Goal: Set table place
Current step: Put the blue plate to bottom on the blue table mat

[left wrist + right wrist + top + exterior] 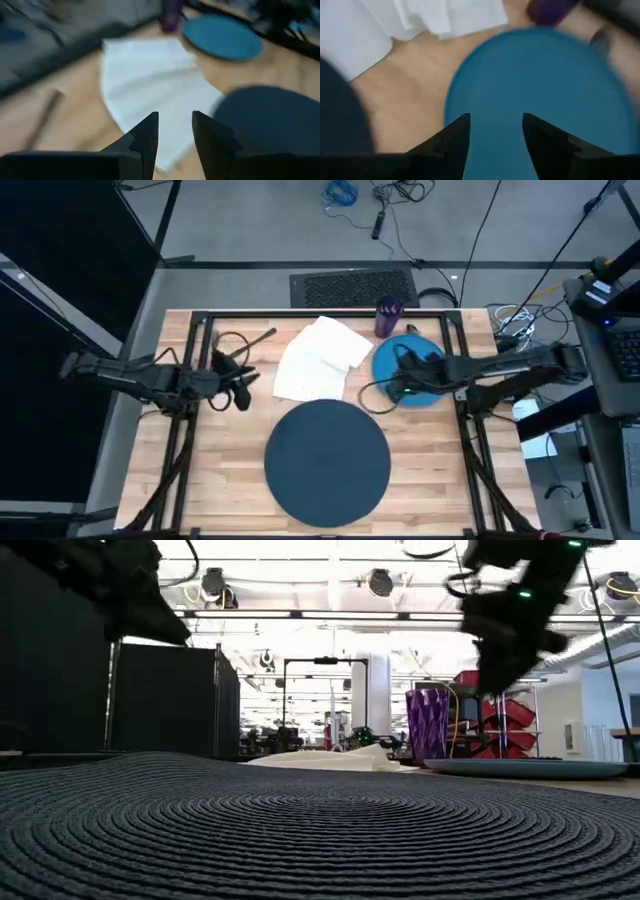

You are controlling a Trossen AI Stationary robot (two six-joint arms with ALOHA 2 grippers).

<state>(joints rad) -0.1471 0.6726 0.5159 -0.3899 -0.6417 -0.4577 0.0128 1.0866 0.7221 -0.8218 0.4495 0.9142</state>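
While the large dark navy round woven disc lies flat on the near middle of the pale plank worktop, both arms hang over the far half. The right gripper hovers above the smaller bright blue plate, its two dark fingers spread apart with nothing between them; from its wrist the plate's blue surface fills the gap between the fingers. That plate sits right of the disc's far edge, near it but apart. Just beyond the plate stands the small purple faceted cup, upright near the worktop's far edge. The white napkin, spread in rumpled overlapping sheets, lies left of the plate and beyond the disc. The left gripper hangs over bare wood just left of the napkin, its fingers parted and empty, pointing toward the napkin. I cannot make out any fork, knife or spoon.
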